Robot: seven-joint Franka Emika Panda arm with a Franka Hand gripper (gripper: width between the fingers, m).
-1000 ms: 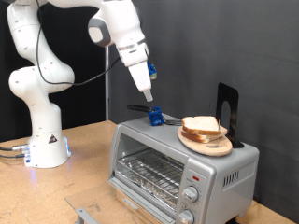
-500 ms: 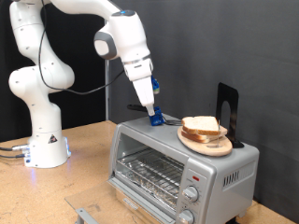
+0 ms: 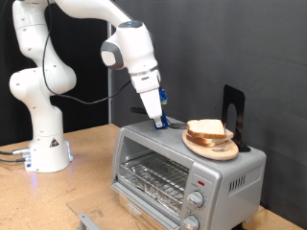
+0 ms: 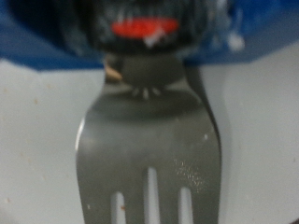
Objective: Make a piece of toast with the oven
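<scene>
My tool [image 3: 160, 120] is down on the top of the boxy silver toaster oven [image 3: 182, 165] near its back edge, open at the blue handle of a metal fork [image 4: 149, 140]. Two pale squarish slices of toast [image 3: 206, 128] lie on a round wooden plate [image 3: 211, 146] atop the oven, just beside my tool. The oven's glass door is open, its wire rack visible inside.

Arm swung lower & leaned more to the right; gripper [image 3: 160, 122] came down to the fork [image 3: 146, 111] on top of the oven [image 3: 182, 163].
</scene>
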